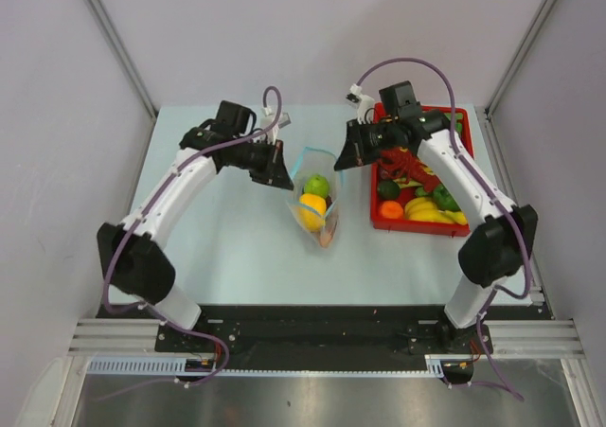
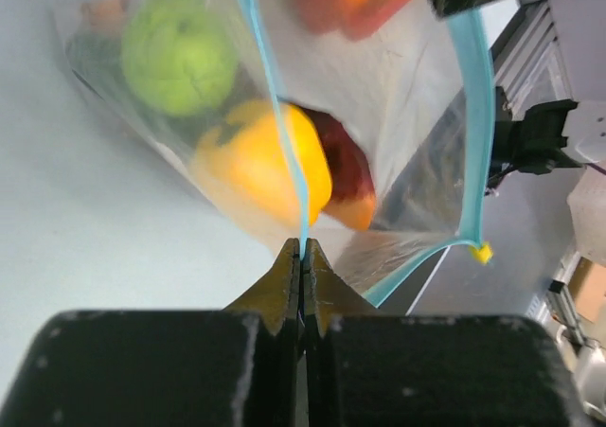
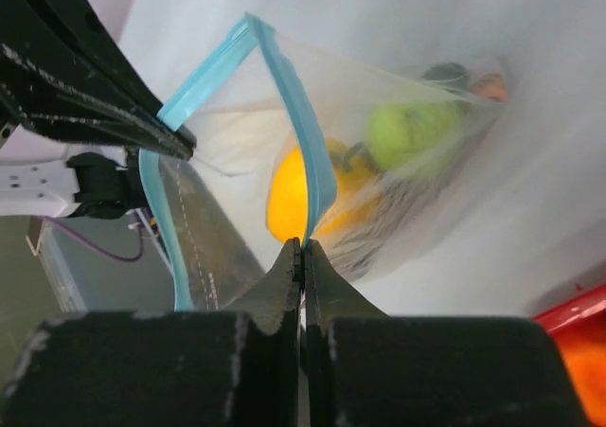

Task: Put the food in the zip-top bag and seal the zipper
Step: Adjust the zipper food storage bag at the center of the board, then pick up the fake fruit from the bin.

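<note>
The clear zip-top bag (image 1: 316, 198) hangs open between my two grippers over the table's middle. Inside it are a green round fruit (image 1: 316, 185), a yellow pepper (image 1: 310, 209) and an orange carrot (image 1: 328, 234). My left gripper (image 1: 287, 175) is shut on the left side of the light blue zipper (image 2: 275, 105), with the green fruit (image 2: 178, 56) and yellow pepper (image 2: 256, 162) beyond its tips (image 2: 303, 247). My right gripper (image 1: 343, 158) is shut on the opposite side of the zipper (image 3: 303, 133). The bag's mouth gapes between the two strips.
A red tray (image 1: 407, 227) stands to the right of the bag under the right arm, with bananas (image 1: 431, 209), an orange piece (image 1: 391, 208) and other toy food. Grey walls close in the table on the left, back and right.
</note>
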### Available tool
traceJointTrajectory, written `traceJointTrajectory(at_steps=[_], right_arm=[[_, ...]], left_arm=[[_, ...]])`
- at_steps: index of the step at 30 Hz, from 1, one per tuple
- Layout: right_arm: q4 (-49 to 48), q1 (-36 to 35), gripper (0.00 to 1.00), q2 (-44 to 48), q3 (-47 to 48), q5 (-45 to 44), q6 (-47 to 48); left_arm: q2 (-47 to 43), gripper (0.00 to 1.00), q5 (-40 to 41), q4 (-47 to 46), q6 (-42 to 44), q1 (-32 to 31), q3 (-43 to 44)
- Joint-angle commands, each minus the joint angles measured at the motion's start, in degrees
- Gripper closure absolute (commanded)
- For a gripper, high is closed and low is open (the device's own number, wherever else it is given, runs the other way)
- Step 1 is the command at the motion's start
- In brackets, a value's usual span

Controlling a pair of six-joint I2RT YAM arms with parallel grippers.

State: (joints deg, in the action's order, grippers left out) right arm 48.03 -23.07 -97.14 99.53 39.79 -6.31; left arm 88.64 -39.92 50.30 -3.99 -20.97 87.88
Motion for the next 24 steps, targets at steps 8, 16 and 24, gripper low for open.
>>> traceJointTrajectory(at_steps=[8,16,24], right_arm=[[0.5,9.8,0.87,-6.3,6.6,-1.7,4.9],[0.0,22.6,0.34,-9.0,14.7,-5.9,7.5],[-0.7,31.9,0.32,-13.7,16.7,-22.0,13.6]], left_arm=[[10.7,1.00,-3.1,0.3,-0.1,1.4,4.6],[12.4,1.00,-4.8,-0.6,-0.4,1.6,5.2],[13.1,1.00,-5.1,-0.9,-0.8,1.6,5.6]])
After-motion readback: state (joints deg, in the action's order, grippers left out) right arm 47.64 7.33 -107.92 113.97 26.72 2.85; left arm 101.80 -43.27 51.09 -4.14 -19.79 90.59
